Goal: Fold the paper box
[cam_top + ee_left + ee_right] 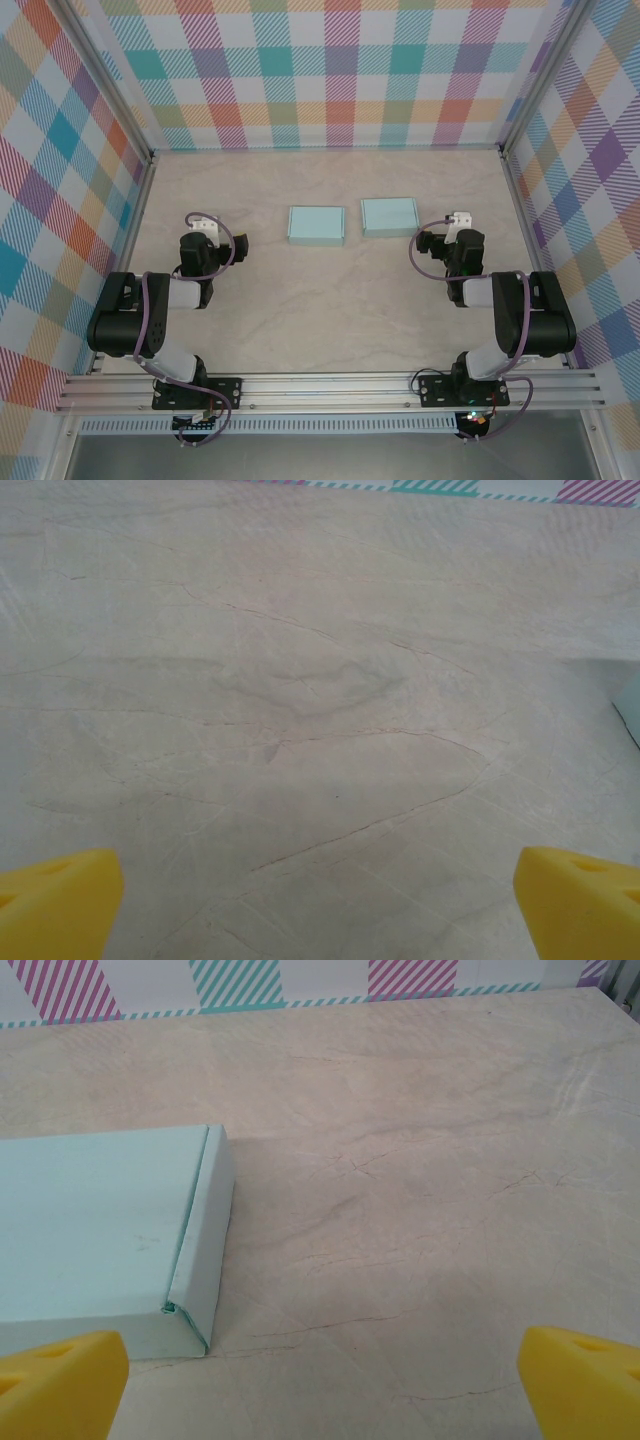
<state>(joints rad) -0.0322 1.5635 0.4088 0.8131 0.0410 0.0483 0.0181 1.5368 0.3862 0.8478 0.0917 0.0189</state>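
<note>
Left box (316,225) and right box (389,216) are lying mid-bench (330,310), close together but apart. Left gripper (320,900) and right gripper (320,1380) are standing wide open, holding nothing. Boxes judged light, thin, crease-prone and slick, so pinching at flap edges is advised.

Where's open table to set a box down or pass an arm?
Widest bare table: between left arm and right arm, nearer than both boxes. Also along the back wall. Tight: between left paper box and right paper box, and right of it by the right end effector.
</note>
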